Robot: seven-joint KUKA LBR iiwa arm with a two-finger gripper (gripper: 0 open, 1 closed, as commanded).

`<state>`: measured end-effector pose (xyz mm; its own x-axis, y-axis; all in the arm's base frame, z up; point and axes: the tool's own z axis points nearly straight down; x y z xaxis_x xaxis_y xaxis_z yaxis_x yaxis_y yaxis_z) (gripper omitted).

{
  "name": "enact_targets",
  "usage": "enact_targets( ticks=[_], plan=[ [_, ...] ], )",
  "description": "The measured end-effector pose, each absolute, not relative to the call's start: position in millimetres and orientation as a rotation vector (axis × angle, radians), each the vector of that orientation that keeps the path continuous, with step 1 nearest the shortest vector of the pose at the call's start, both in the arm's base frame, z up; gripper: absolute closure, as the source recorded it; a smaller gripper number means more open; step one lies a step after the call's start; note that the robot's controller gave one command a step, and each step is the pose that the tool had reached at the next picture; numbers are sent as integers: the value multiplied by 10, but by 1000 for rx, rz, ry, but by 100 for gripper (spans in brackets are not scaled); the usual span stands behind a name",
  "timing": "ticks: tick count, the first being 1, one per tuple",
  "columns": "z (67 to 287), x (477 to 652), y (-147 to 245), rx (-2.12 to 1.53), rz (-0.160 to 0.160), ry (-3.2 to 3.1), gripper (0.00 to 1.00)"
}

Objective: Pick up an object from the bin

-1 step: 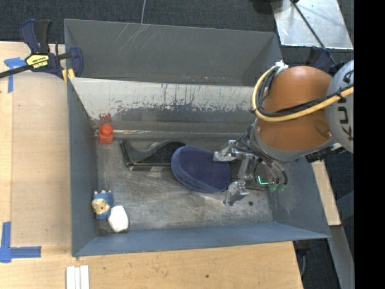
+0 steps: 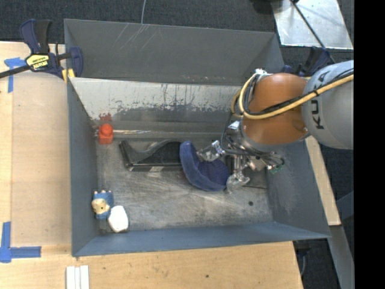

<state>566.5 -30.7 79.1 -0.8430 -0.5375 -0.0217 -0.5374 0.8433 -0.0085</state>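
My gripper (image 2: 223,166) is low in the right half of the bin, its two metal fingers spread open. One fingertip (image 2: 210,153) is at the upper edge of a dark blue, soft, curved thing (image 2: 195,168), like a cap or cloth. The other fingertip (image 2: 236,180) is at its lower right edge. The blue thing lies on the bin floor, with its right part between the fingers. A flat black tray-like thing (image 2: 147,154) lies just left of it, partly under the blue thing's upper end.
A small orange bottle (image 2: 106,132) stands against the back wall at the left. In the front left corner lie a small blue and yellow toy figure (image 2: 101,202) and a white lump (image 2: 118,218). The arm's orange cover hangs above the bin's right side.
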Motion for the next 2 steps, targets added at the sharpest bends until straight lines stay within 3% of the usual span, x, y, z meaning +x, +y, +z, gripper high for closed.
enact_targets(
  ticks=[1, 2],
  plan=[
    [809, 5682, -297, -868, -4, 2988, 100],
    [2395, 5752, -441, -913, -7, 2993, 100]
  ],
)
